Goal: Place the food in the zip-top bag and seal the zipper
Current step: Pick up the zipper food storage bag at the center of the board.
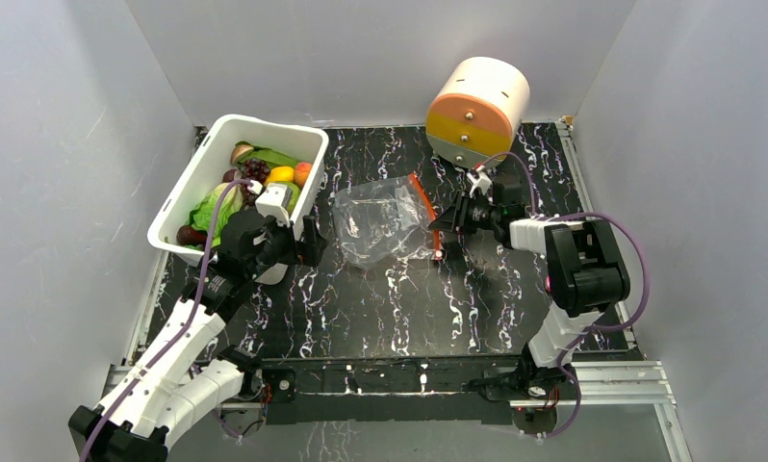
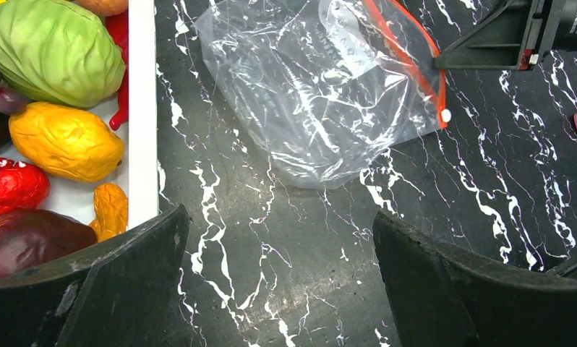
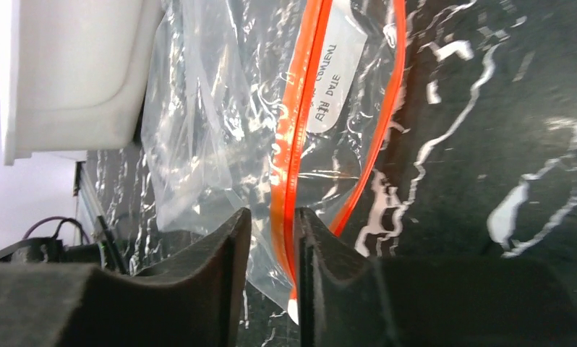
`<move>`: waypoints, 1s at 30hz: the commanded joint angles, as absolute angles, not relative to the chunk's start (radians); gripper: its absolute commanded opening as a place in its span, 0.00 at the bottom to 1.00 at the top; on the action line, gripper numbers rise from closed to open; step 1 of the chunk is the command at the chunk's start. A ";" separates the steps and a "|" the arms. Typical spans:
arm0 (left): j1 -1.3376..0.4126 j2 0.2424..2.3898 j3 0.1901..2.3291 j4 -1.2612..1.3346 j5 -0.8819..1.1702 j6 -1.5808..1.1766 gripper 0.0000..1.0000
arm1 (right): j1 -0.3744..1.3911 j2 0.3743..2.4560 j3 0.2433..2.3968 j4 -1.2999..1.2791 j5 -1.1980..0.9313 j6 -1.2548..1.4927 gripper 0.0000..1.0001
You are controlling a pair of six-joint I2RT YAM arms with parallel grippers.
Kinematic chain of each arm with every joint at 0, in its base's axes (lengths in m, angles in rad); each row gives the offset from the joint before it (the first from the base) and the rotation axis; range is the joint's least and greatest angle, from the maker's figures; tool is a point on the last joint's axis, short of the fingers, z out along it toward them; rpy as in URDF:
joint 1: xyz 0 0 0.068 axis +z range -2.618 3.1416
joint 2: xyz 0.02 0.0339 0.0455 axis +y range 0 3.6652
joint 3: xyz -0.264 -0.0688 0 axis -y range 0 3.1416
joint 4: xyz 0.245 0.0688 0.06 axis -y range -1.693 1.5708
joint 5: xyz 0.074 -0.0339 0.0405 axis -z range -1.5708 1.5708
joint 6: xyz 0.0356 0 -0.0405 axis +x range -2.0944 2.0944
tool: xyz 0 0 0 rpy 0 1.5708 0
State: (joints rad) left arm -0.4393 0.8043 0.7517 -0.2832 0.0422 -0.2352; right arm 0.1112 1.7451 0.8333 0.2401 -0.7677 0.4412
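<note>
The clear zip-top bag [image 1: 375, 221] lies crumpled on the black, white-veined surface [image 1: 409, 308] at the middle of the top view, empty, with its orange-red zipper [image 1: 426, 207] along its right edge. The right claw [image 1: 448, 228] reaches in from the right. In its own wrist view its two dark fingers [image 3: 228, 246] are pressed nearly together on one side of the zipper [image 3: 296, 130], while the other side of the strip curves away to the right, so the mouth is parted. A white label patch [image 3: 336, 72] on the bag carries a few lines of small grey print, seen reversed through the plastic and too blurred to read with certainty. The left claw [image 1: 301, 245] hangs with its jaws wide apart and empty at the centre left, just beside the white bin [image 1: 265, 125]. The food is all in that bin at the upper left: the green cabbage [image 2: 54, 50], yellow fruit [image 2: 65, 141], dark round fruit [image 2: 25, 242] and grape bunch [image 1: 255, 168]. A small white tab [image 2: 445, 115] ends the zipper. A cream, orange and yellow drum [image 1: 476, 111] stands at the upper right.
</note>
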 commanded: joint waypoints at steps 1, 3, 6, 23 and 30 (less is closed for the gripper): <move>-0.432 0.799 0.745 -0.261 0.055 -0.233 0.98 | 0.139 1.693 0.804 0.391 -0.817 0.509 0.20; -0.433 0.803 0.742 -0.264 0.048 -0.238 0.98 | 0.150 1.668 0.800 0.391 -0.815 0.520 0.11; -0.433 0.818 0.746 -0.274 0.045 -0.255 0.98 | 0.166 1.599 0.788 0.375 -0.797 0.519 0.00; -0.434 1.114 1.021 -0.327 0.132 -0.415 0.87 | 0.433 1.256 0.759 0.149 -0.517 0.319 0.00; -0.460 1.313 1.203 -0.304 0.209 -0.412 0.74 | 0.545 1.224 0.745 0.191 -0.453 0.322 0.00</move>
